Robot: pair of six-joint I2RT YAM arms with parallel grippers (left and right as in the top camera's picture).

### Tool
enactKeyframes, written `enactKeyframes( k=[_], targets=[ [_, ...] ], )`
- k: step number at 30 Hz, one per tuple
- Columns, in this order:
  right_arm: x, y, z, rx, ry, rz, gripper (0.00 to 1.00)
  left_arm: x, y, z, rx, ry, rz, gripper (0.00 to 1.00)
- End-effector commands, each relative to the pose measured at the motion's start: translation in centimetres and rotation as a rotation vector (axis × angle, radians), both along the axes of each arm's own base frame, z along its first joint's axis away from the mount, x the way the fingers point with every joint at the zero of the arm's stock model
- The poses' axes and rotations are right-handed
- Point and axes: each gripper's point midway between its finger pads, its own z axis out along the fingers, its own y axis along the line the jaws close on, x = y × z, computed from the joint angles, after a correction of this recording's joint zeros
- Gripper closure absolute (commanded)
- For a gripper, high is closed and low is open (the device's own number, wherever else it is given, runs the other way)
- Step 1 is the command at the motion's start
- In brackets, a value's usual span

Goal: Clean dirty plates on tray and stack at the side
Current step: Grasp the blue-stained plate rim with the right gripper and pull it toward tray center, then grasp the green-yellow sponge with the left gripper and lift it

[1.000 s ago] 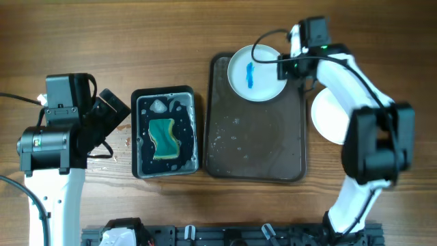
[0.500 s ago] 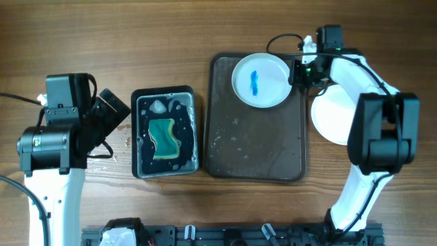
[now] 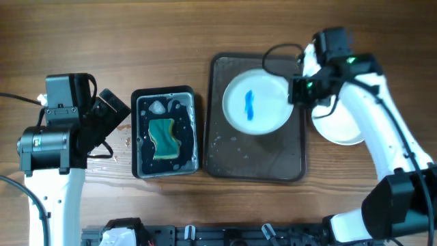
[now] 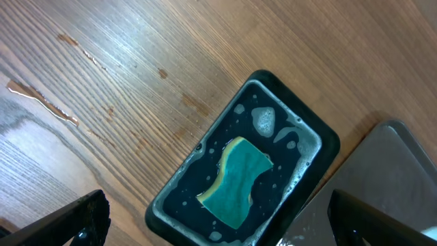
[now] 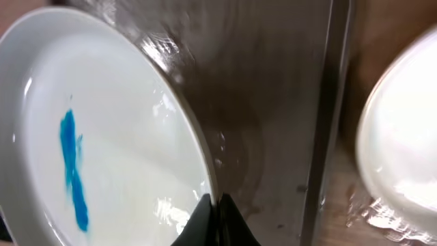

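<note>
Well, the right gripper (image 3: 295, 91) pinches the smeared plate (image 3: 254, 102), seemingly above the tray (image 3: 252, 157). The left gripper (image 4: 220, 217) hangs spread

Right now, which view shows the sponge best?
Left wrist: the sponge lies large and unobstructed in the black basin, wavy outline clear. Overhead shows it whole but smaller. Right wrist shows none of it, only the marked plate, tray and another plate.
</note>
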Motion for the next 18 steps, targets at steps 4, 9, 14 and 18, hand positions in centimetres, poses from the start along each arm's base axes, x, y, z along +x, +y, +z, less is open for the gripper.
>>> enactKeyframes(
  k=[4,9,14,18],
  targets=[
    [-4.0,1.8,-9.1,0.112,0.099,-0.098,0.96,0.1,0.2,0.6,0.005,-0.016,0.01,0.0],
    [-3.7,0.5,-11.0,0.038,0.029,-0.055,0.9,0.1,0.2,0.6,0.005,-0.016,0.009,0.0],
    [-3.1,-0.3,-7.5,-0.002,-0.018,-0.016,0.54,0.1,0.2,0.6,0.005,-0.016,0.009,0.0],
    [-2.1,-1.1,-2.5,-0.058,-0.128,0.055,0.55,0.7,0.0,0.9,-0.008,-0.047,0.006,0.0]
  ],
)
